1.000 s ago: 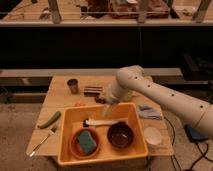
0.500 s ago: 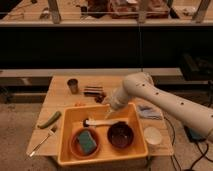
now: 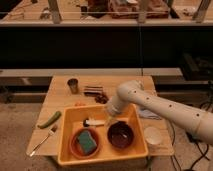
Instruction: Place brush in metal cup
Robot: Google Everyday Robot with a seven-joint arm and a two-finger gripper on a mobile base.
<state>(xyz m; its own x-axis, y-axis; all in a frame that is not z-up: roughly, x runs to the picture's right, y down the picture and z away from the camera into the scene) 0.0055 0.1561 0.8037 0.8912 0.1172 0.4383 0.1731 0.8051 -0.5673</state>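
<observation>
The brush (image 3: 95, 121) lies flat in the yellow bin (image 3: 66, 151), its white handle pointing right and its small dark head to the left. My gripper (image 3: 110, 118) hangs down from the white arm (image 3: 150, 104) into the bin, right at the handle's right end. The arm hides where they meet. The metal cup (image 3: 73, 85) stands upright on the wooden table (image 3: 59, 100) at the back left, well apart from the bin and the gripper.
In the bin sit a dark brown bowl (image 3: 120, 135) and an orange bowl with a green sponge (image 3: 86, 141). On the table are a green vegetable (image 3: 49, 119), a pale fork (image 3: 42, 140), a white cup (image 3: 152, 135), dark items (image 3: 93, 90) and a bluish cloth (image 3: 148, 114).
The arm has sunk lower and the gripper has come down into the bin toward the brush handle's right end. The brush and the cup have not moved.
</observation>
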